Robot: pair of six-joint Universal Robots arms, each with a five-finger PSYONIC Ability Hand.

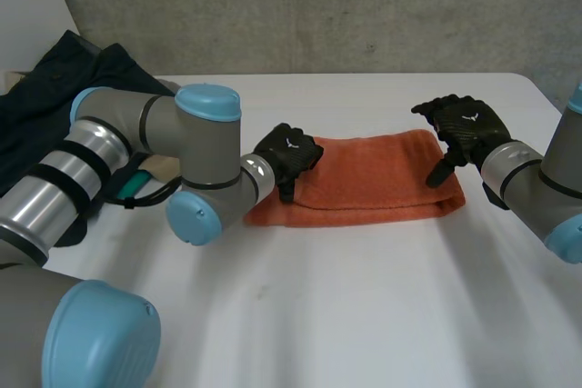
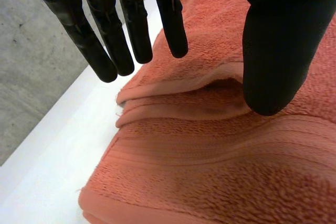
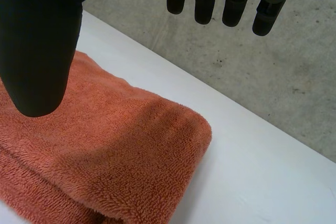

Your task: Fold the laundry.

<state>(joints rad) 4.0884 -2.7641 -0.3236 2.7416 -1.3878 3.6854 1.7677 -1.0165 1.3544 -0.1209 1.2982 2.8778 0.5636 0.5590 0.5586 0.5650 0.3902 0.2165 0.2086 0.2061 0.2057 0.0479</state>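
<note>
Apparently mid-fold: left robot hand [image 1: 286,154] and right robot hand [image 1: 464,129] hang loose-fingered, empty, over the ends of the orange terry towel [image 1: 373,179]. Next, pinch one end.

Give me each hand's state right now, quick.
Left hand: open, at one end of the orange towel, holding nothing.
Right hand: open, above the towel's other end, holding nothing.
</note>
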